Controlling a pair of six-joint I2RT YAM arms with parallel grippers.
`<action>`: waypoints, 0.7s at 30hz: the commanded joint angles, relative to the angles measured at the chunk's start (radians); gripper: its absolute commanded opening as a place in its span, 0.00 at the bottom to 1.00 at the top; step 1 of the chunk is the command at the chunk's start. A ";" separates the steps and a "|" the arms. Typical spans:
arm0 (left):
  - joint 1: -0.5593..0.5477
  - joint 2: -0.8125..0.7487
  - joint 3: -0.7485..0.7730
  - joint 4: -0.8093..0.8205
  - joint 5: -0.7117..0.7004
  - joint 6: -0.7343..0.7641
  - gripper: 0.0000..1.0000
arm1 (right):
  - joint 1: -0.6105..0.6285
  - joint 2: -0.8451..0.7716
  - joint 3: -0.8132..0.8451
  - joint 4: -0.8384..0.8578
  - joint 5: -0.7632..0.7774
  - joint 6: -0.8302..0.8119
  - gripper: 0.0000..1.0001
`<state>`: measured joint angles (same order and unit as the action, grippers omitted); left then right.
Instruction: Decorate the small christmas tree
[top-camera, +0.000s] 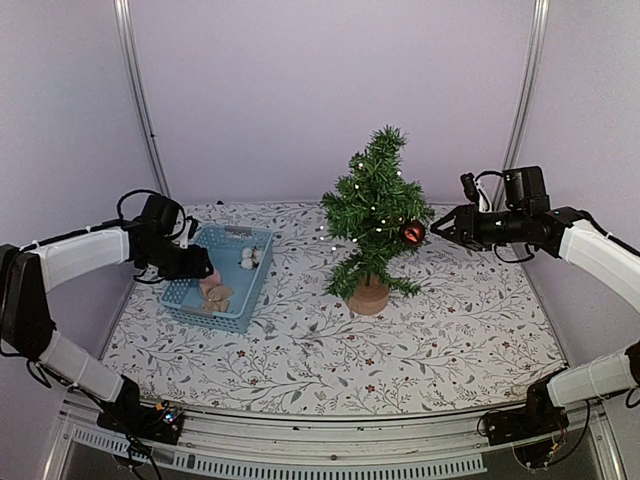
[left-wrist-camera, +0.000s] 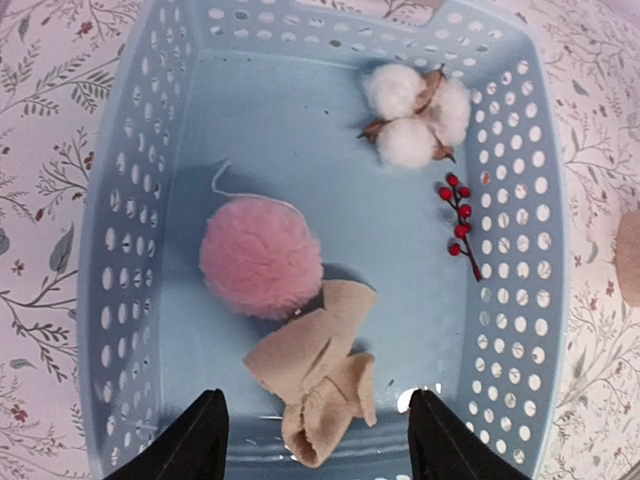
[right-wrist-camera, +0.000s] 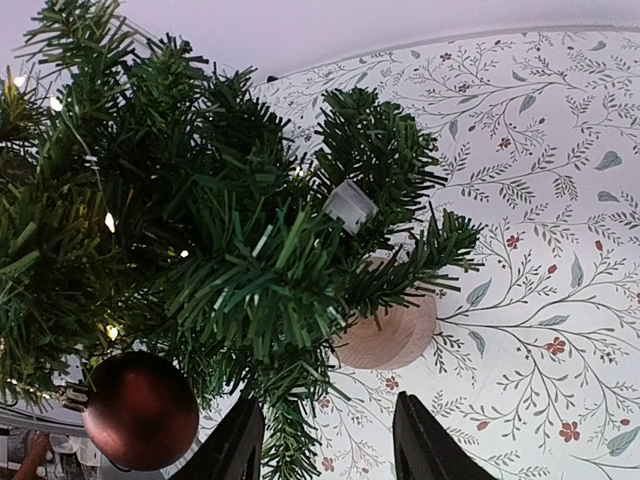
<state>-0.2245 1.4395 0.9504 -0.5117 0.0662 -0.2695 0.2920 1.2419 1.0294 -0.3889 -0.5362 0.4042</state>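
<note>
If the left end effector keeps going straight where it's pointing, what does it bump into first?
Probably the beige fabric bow in the blue basket; it lies right between the fingers of the open left end effector. Depth is hard to judge.

The room is lit brightly and evenly, with soft light and no harsh glare. The worktop (top-camera: 450, 330) shows only faint shadows. Inside the blue basket (left-wrist-camera: 520, 300), the pink pompom (left-wrist-camera: 260, 257) throws a blurry shadow toward 9 o'clock. From the right wrist, the tiny lamps in the small christmas tree (right-wrist-camera: 200, 200) glow warm. The red bauble (right-wrist-camera: 140, 410) at 7 o'clock has only a dull sheen, and the worktop's far edge bends slightly.
</note>
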 joint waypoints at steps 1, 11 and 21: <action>-0.012 0.018 -0.055 0.009 0.107 -0.035 0.63 | -0.008 0.031 0.044 0.004 -0.025 -0.016 0.47; -0.032 0.100 -0.105 0.041 -0.003 -0.136 0.51 | -0.009 0.041 0.053 0.004 -0.034 -0.021 0.47; -0.050 0.193 -0.046 0.055 -0.028 -0.072 0.06 | -0.011 0.030 0.084 -0.005 -0.043 -0.053 0.47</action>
<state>-0.2619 1.6241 0.8734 -0.4698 0.0555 -0.3672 0.2901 1.2823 1.0660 -0.3935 -0.5636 0.3801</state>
